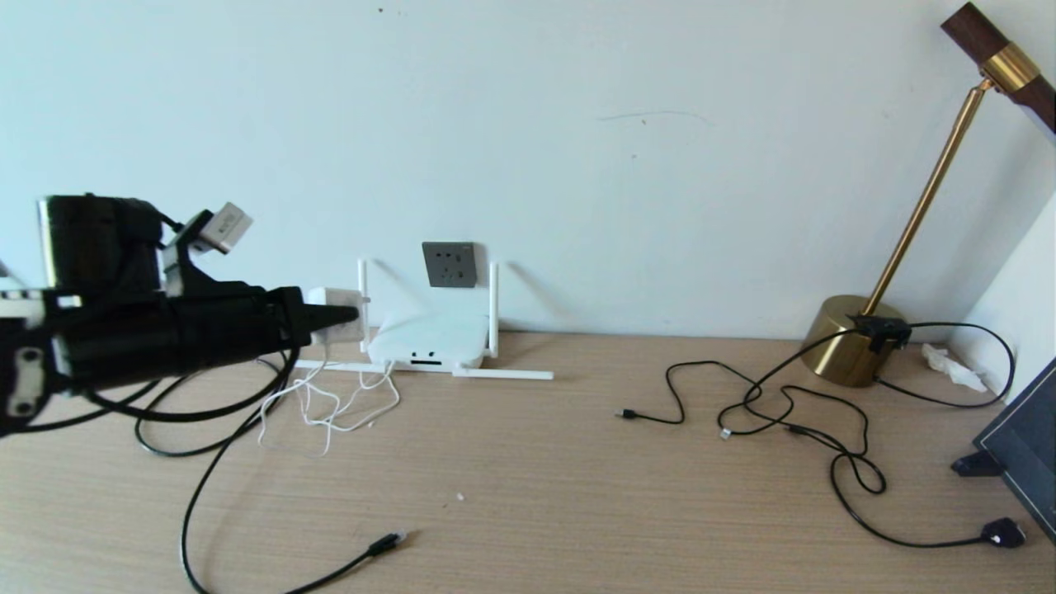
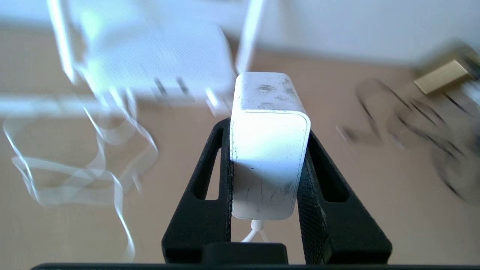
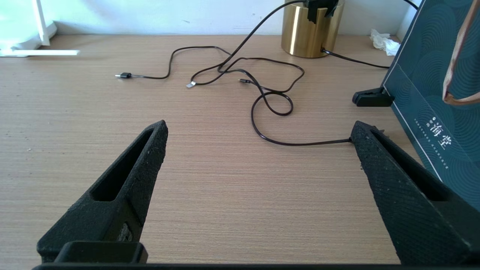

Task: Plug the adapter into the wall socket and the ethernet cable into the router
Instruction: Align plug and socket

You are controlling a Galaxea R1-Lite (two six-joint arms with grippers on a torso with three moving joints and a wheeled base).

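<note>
**Two grippers, one loaded: adapter held off the desk, left of the router**

One wooden desk (image 1: 577,462) runs along a pale wall and carries everything.

The brass lamp (image 1: 850,338) stands at the far right by the wall, its thin rod slanting up to a dark head at the picture's corner. A dark teal board (image 3: 431,93) with white characters leans on a black foot at the right edge of the desk.

The router (image 1: 429,340) sits against the wall, left of centre. Two antennas stand upright at its sides and two lie flat on the desk in front. The wall socket (image 1: 450,264) is mounted on the wall just above it, between the upright antennas, with its holes unoccupied.

The left gripper (image 1: 334,316) reaches in from the left, above the desk, jaws clamped on the sides of the adapter (image 2: 268,150). The adapter is off the surface, just left of the router's left antenna and lower than the socket. Its white cord (image 1: 330,404) hangs down and lies in loose loops on the desk.

The right gripper (image 3: 258,131) hovers low over bare desk on the right side, jaws spread wide, holding nothing.

The ethernet cable (image 1: 247,462) curves across the near left of the desk. Its plug (image 1: 386,543) lies loose, well apart from the router.

Thin black cables (image 1: 784,412) lie tangled in front of the lamp.

A crumpled tissue (image 1: 953,365) lies right of the lamp base.
</note>
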